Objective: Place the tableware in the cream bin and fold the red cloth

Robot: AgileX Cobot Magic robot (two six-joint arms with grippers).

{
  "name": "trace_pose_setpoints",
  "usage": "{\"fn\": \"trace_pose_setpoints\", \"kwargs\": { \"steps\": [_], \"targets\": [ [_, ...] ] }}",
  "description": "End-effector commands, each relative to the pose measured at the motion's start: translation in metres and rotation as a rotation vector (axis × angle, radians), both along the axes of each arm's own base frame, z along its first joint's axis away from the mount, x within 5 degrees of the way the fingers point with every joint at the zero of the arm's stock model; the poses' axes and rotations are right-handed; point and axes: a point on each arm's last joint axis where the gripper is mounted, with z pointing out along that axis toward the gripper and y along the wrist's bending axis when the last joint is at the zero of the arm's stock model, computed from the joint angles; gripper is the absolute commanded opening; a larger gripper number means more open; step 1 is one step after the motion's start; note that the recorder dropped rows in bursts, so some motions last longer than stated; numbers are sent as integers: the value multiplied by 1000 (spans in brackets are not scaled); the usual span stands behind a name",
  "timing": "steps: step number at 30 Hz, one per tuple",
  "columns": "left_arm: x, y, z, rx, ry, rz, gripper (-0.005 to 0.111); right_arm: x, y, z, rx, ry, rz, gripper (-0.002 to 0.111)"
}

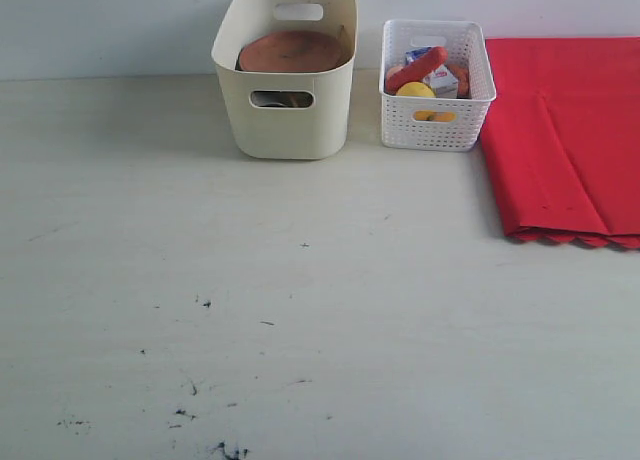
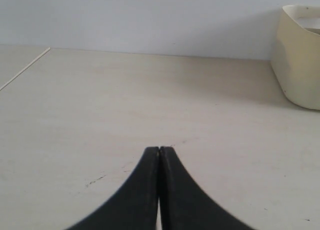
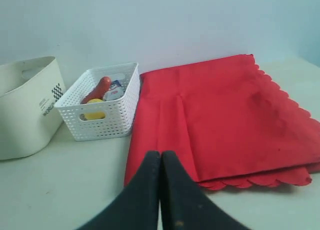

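Tableware is seen inside the cream bin, which is set toward the left at the back of the pale table. A round brown plate is lodged high up near the rim, and something more is glimpsed through the oval hole in the front wall, though what it is cannot be told. Just to the right, parted from the bin by a narrow gap, a white lattice basket is placed; a red sausage-shaped item, a yellow lemon and a small carton are held in it. Further right, close beside the basket, the red cloth is laid flat on the table in folded layers. Its scalloped edge is turned toward the near side, and it is cut off by the right border of the exterior view. The left gripper is shown with its black jaws pressed together and nothing between them, above bare table, with the bin off to one side. The right gripper is likewise shown with its jaws pressed tight together and empty, held over the table before the near corner of the cloth
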Motion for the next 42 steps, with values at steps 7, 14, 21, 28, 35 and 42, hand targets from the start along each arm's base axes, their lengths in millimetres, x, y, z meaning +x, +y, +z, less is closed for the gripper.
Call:
{"fn": "trace_pose_setpoints", "kwargs": {
  "steps": [7, 14, 21, 28, 35, 42],
  "targets": [
    [0, -1, -1, -8, -7, -8, 1, 0, 1, 0, -28, -14, 46, 0],
    [0, -1, -1, -8, -7, -8, 1, 0, 1, -2, -88, 7, 57, 0],
    [0, -1, -1, -8, -7, -8, 1, 0, 1, -2, -89, 8, 57, 0],
    [0, -1, -1, -8, -7, -8, 1, 0, 1, -2, -89, 8, 57, 0],
    [0, -1, -1, -8, -7, -8, 1, 0, 1, -2, -86, 7, 57, 0],
    [0, -1, -1, -8, -7, -8, 1, 0, 1, -2, -84, 8, 57, 0]
  ]
}}
